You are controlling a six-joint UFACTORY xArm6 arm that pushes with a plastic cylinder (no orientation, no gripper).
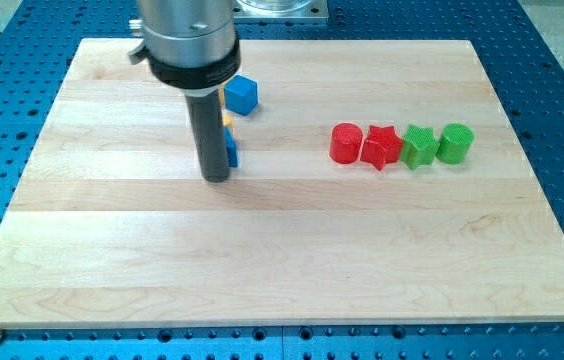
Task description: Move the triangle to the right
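My tip point(217, 178) rests on the wooden board point(262, 260), left of centre. Right behind the rod, a blue block point(232, 150) peeks out on its right side, touching or nearly touching it; its shape is hidden, so I cannot tell if it is the triangle. A sliver of a yellow block point(228, 118) shows just above it, mostly hidden by the rod. A blue cube point(242, 94) sits above those, to the right of the arm's body.
A row of blocks lies to the view's right: a red cylinder point(346, 143), a red star point(382, 147), a green star-like block point(419, 146) and a green cylinder point(455, 142). The arm's grey body point(184, 40) hangs over the board's top left.
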